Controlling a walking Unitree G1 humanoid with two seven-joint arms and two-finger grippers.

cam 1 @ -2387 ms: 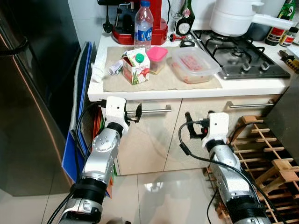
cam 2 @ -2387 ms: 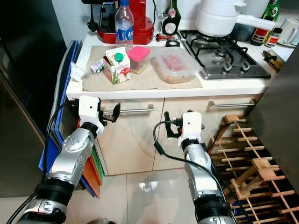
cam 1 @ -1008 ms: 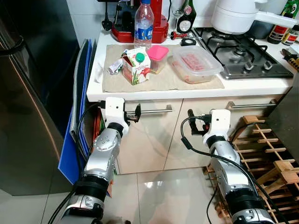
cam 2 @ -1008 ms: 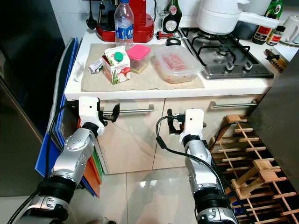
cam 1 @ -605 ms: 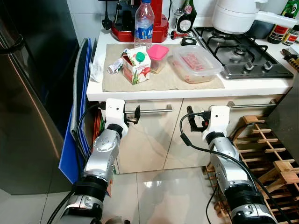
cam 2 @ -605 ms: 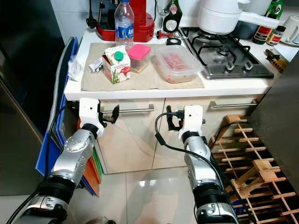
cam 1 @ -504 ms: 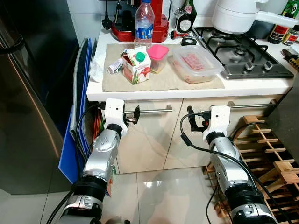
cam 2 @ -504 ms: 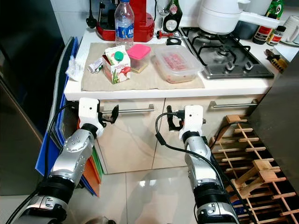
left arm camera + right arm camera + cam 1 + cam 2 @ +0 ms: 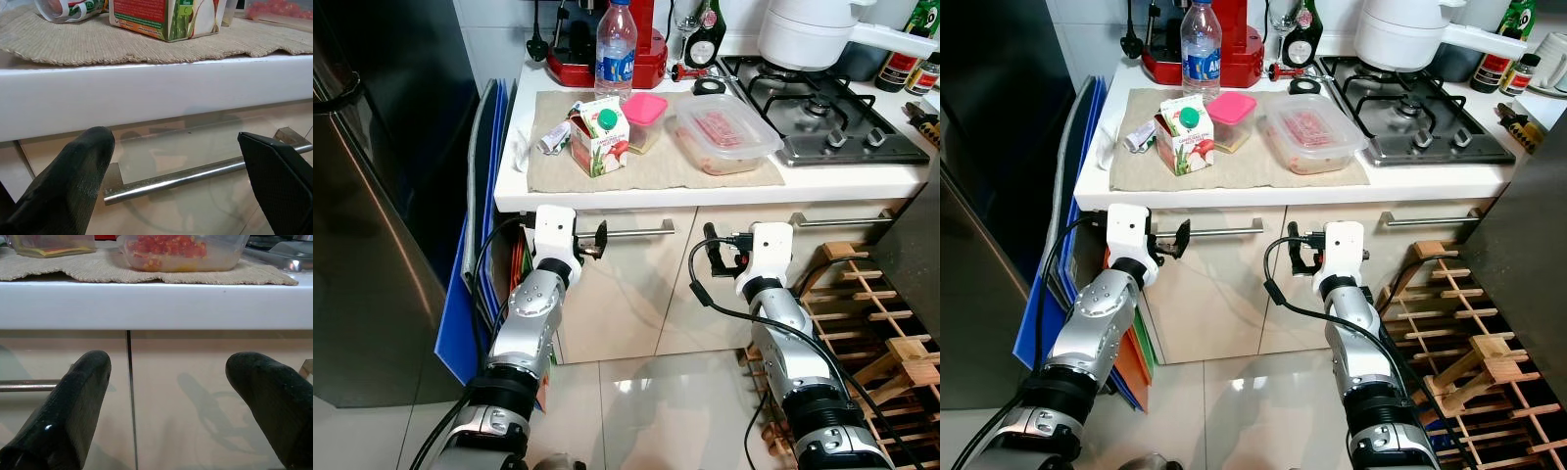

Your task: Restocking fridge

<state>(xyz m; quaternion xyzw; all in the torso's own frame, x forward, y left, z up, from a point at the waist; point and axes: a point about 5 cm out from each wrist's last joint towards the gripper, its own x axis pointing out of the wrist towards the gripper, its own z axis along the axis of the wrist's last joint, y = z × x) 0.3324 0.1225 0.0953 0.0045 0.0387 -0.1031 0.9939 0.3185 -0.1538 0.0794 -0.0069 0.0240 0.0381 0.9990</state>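
On a woven mat on the white counter stand a juice carton with a green cap, a pink-lidded tub and a clear lidded box of red food. A water bottle stands behind them. The dark steel fridge is on the left, door closed. My left gripper is open below the counter edge, in front of a drawer handle, under the carton. My right gripper is open before the cabinet fronts, below the food box.
A gas hob with a white pot is at the right of the counter, a red coffee machine at the back. Blue boards lean between fridge and cabinet. A wooden rack stands on the floor at right.
Both arms hold nearly the same pose. The right gripper has drifted slightly left, and the head view has shifted a little.
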